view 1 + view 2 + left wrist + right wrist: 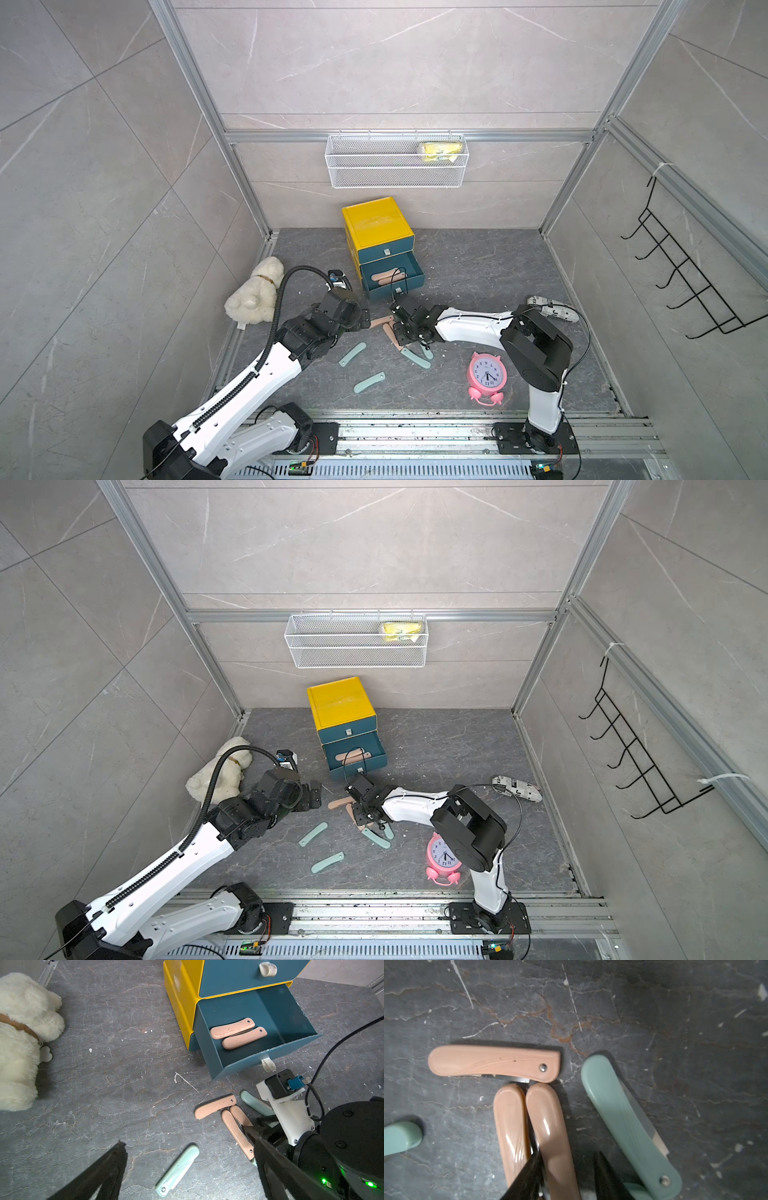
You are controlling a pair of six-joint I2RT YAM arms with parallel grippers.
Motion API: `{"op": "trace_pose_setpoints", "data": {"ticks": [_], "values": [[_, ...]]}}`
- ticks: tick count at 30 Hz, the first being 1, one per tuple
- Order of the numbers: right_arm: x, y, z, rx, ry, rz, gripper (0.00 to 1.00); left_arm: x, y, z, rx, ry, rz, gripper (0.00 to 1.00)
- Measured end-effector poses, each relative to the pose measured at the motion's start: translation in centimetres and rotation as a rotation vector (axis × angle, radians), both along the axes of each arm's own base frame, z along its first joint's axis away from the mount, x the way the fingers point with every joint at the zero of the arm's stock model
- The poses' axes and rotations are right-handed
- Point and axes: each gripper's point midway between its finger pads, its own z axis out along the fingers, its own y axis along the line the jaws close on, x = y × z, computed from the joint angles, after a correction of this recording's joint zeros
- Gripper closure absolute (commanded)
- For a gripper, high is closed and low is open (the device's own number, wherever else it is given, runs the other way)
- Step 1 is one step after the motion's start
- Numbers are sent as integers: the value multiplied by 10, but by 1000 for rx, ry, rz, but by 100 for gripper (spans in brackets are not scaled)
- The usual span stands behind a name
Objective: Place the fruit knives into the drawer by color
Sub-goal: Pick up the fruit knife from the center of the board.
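My left hand [365, 319] hangs wide open over the desk [478, 266]. Beside it my right hand [568, 1152], half-closed, straddles one pink fruit knife [550, 1126] without pinching it. Two pink knives [231, 1028] lie in the open middle drawer [291, 1014].
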Motion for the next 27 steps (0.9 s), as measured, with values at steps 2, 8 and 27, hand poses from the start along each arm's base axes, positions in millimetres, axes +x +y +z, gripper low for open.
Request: {"op": "trace_pose_setpoints", "data": {"ticks": [2, 8, 27], "values": [[1, 2, -1, -22, -16, 13, 51, 0, 1, 0, 0, 0, 3, 1], [2, 1, -2, -68, -47, 32, 71, 1, 3, 0, 0, 0, 9, 1], [-2, -2, 142, 281, -333, 32, 84, -16, 18, -39, -12, 70, 46, 1]]}}
